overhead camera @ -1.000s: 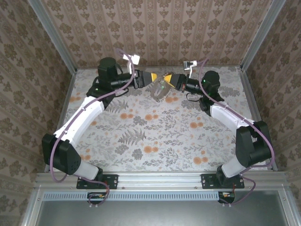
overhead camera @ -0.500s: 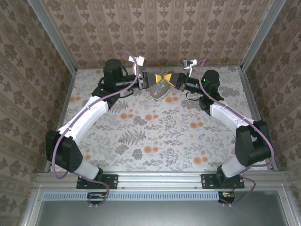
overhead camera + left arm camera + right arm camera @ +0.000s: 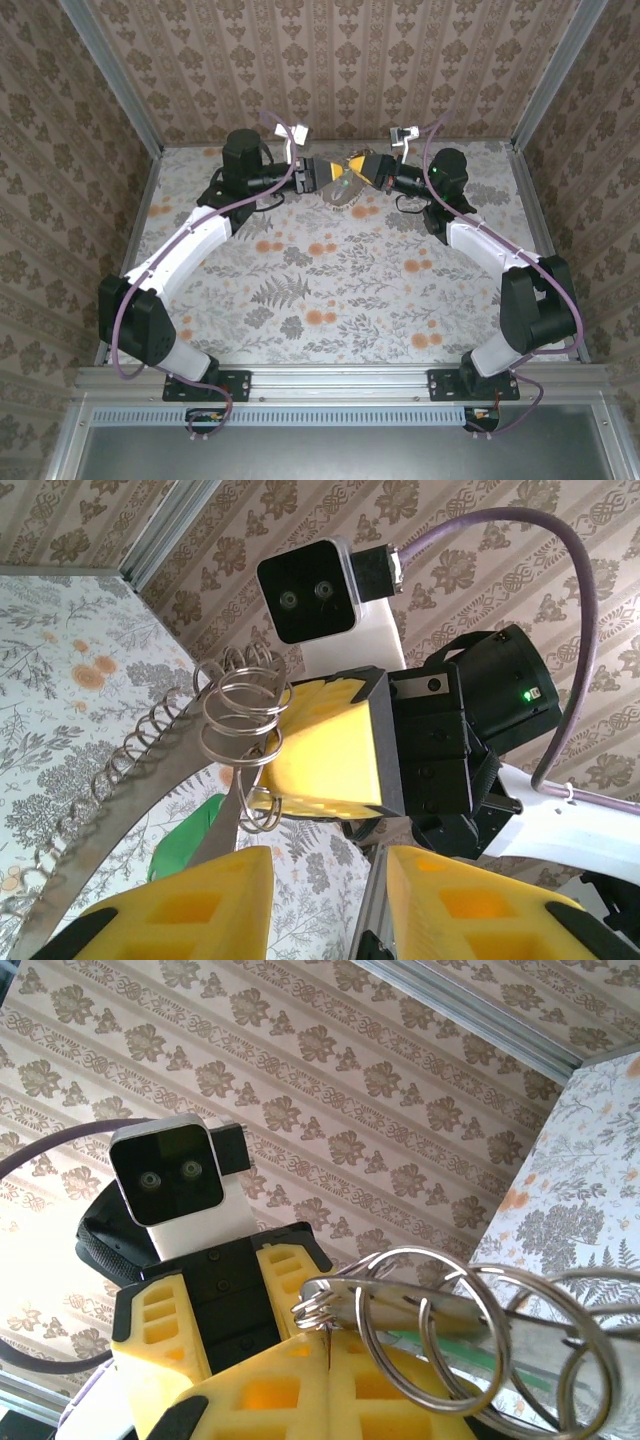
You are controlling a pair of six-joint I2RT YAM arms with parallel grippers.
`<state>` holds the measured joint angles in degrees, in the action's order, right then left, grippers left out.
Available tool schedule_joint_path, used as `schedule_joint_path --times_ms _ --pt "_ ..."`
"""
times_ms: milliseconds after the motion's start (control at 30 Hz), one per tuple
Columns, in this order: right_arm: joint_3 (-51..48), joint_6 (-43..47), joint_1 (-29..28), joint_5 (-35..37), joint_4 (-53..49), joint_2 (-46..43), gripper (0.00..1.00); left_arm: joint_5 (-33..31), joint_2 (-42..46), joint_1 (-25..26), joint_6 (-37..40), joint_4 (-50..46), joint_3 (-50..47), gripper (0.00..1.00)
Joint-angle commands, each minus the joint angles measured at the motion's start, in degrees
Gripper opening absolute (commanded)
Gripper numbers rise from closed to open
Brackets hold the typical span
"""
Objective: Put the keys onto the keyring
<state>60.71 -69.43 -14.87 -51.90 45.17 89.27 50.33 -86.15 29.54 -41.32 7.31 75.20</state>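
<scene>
The keyring [image 3: 120,805] is a thin band-like hoop strung with several small wire rings, and it hangs above the far middle of the table [image 3: 343,192]. My right gripper [image 3: 330,1338] is shut on a cluster of those wire rings [image 3: 322,1305], with larger rings [image 3: 440,1390] looping past its fingers. A key with a green head [image 3: 185,842] and a silvery blade hangs from the rings, just beyond my left gripper's left finger [image 3: 190,905]. My left gripper [image 3: 328,868] faces the right gripper [image 3: 272,768] closely and is open, with table and a metal rail showing in the gap. From above, the left gripper [image 3: 322,172] and the right gripper [image 3: 354,166] nearly meet.
The patterned back wall [image 3: 340,70] rises just behind both grippers. Aluminium corner posts [image 3: 110,75] stand at the back left and the back right [image 3: 560,70]. The flowered table [image 3: 330,290] stretches toward the arm bases.
My left arm has swung right, bringing its gripper close to the right gripper and the keyring, and its jaws have narrowed a little. The right gripper has stayed shut in place.
</scene>
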Motion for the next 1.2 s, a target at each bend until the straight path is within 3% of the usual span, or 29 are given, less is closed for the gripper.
schedule_joint_path --times_ms 0,1167 --pt "1.53 -0.37 0.16 -0.13 3.67 -1.19 0.00 -0.35 0.62 -0.25 1.60 0.28 -0.45 0.35" --pt "0.82 1.27 -0.68 -1.28 1.86 -1.90 0.00 -0.68 -5.41 0.43 1.86 3.60 5.86 0.31"
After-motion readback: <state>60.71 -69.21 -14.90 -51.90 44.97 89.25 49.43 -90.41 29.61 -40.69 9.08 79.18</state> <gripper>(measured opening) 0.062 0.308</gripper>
